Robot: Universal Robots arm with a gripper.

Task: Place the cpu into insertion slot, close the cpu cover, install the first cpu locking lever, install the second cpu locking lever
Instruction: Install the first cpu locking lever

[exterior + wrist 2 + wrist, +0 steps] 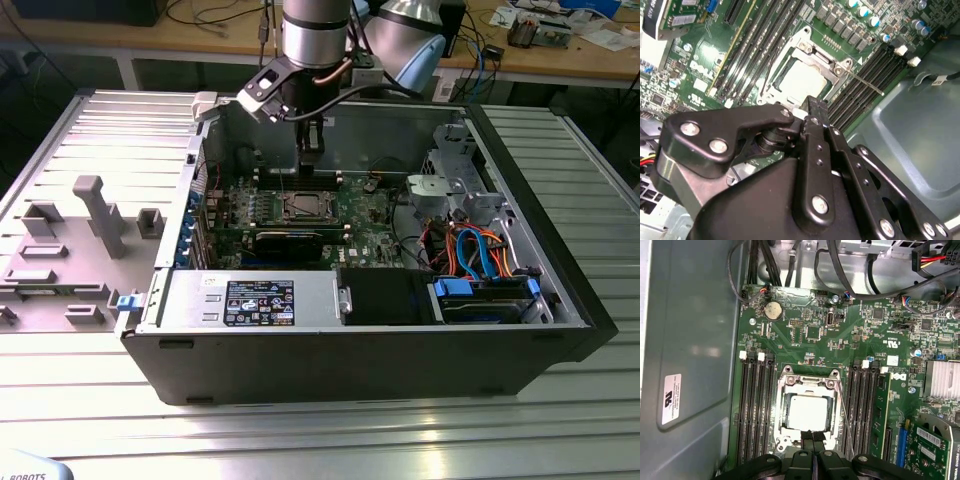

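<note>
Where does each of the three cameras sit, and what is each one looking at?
Exterior view: off the arm, above the open computer case, looking down into it; the arm and end effector show.
First wrist view: on the arm, facing straight down at the motherboard; end effector tips show.
Second wrist view: on the arm, looking slantwise at the motherboard past the end effector.
Both wrist views share the cpu.

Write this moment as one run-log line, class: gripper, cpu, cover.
gripper: shut, tips at cpu cover edge | cpu: seated, showing through cover window | cpu cover: down
</note>
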